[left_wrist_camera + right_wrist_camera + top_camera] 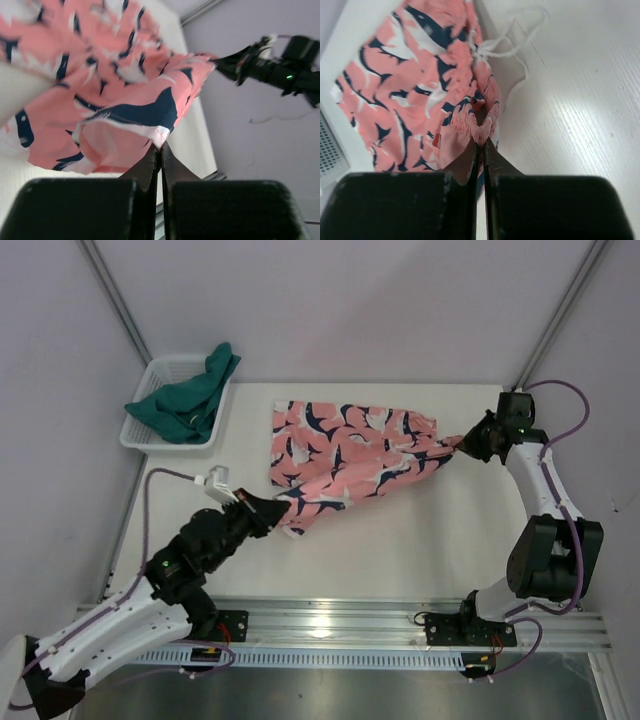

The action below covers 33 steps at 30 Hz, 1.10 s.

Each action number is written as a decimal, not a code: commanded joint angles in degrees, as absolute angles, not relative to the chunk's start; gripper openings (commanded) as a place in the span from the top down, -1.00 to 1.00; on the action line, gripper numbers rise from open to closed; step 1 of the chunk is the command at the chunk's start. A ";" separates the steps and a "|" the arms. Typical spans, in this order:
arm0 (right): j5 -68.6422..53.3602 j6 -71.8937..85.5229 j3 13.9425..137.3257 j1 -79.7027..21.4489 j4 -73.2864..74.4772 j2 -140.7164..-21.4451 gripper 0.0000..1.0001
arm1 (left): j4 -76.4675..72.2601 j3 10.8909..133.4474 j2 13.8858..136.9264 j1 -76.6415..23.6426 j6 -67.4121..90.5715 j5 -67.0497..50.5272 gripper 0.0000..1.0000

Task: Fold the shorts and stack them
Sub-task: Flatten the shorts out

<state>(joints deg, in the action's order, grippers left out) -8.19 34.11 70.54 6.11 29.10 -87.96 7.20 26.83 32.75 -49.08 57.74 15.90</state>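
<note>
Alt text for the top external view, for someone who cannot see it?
The pink shorts are partly lifted off the table, pinched at both ends: left gripper shut on the near-left corner, right gripper shut on the right end. Teal shorts lie heaped in a basket at far left.

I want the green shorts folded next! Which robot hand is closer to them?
The left. The left gripper pinches the pink shorts' near corner, on the same side of the table as the green shorts in the basket. The right gripper holds their far-right end, much farther away.
</note>
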 commanded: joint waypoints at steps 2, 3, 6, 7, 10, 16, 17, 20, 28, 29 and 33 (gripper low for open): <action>-6.84 35.94 78.65 7.82 40.07 -81.41 1.00 | 22.47 43.27 28.92 -46.94 45.29 16.70 1.00; -7.73 36.12 79.53 8.17 40.69 -80.17 1.00 | 23.46 45.24 28.83 -46.93 43.96 16.79 1.00; -13.17 36.47 84.62 10.27 44.20 -75.69 1.00 | 26.10 54.47 28.74 -46.93 38.68 15.65 1.00; -15.88 36.39 86.20 10.89 46.21 -74.72 1.00 | 26.71 56.32 28.91 -46.93 37.45 15.47 1.00; -21.86 35.95 94.29 13.18 50.08 -71.46 1.00 | 29.00 68.87 30.14 -46.93 30.44 13.54 1.00; -31.63 38.23 106.16 14.77 47.66 -63.21 1.00 | 31.81 88.18 33.92 -46.93 21.73 8.27 1.00; -31.55 39.10 107.48 14.77 46.94 -61.98 1.00 | 32.16 90.16 34.36 -46.93 20.75 7.83 1.00; -31.03 41.13 112.05 14.85 42.46 -57.84 1.00 | 33.66 101.21 36.47 -46.93 17.58 5.80 1.00; -31.90 48.77 108.99 14.77 30.41 -54.13 1.00 | 34.72 110.57 41.04 -47.02 13.62 7.64 1.00; -32.17 49.13 108.81 14.77 31.11 -54.92 1.00 | 34.28 106.74 41.39 -47.11 13.80 8.34 1.00; -34.53 51.76 104.60 14.77 28.75 -58.18 1.00 | 27.80 94.16 42.09 -47.11 14.85 11.24 1.00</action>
<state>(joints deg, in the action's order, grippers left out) -35.70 48.53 108.62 14.09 30.50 -51.53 31.31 101.91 39.09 -47.66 16.40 6.46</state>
